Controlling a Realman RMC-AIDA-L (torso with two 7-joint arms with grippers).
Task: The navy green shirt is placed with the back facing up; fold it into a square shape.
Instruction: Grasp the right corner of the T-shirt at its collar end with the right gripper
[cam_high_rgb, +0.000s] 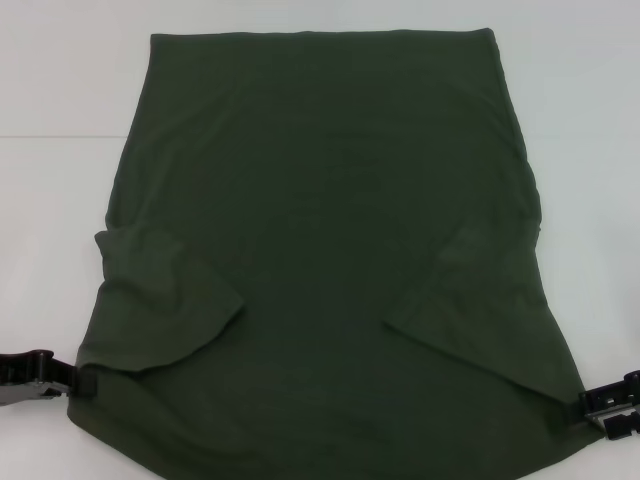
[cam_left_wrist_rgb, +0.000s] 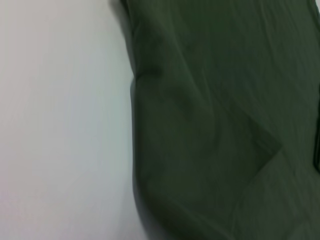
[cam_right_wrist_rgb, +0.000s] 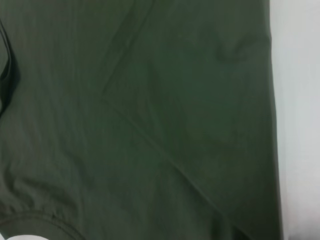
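The navy green shirt (cam_high_rgb: 330, 230) lies flat on the white table (cam_high_rgb: 60, 120), plain side up, with both sleeves folded inward over the body. My left gripper (cam_high_rgb: 82, 382) is at the shirt's near left corner, one black finger lying over the fabric edge, shut on it. At the near right corner my right gripper (cam_high_rgb: 592, 403) grips the edge in the same way. The left wrist view shows the shirt (cam_left_wrist_rgb: 220, 125) beside bare table. In the right wrist view the shirt (cam_right_wrist_rgb: 150, 120) fills nearly the whole picture, with a sleeve fold line crossing it.
White table surface (cam_high_rgb: 590, 150) surrounds the shirt on the left, right and far sides. The shirt's near edge runs off the bottom of the head view.
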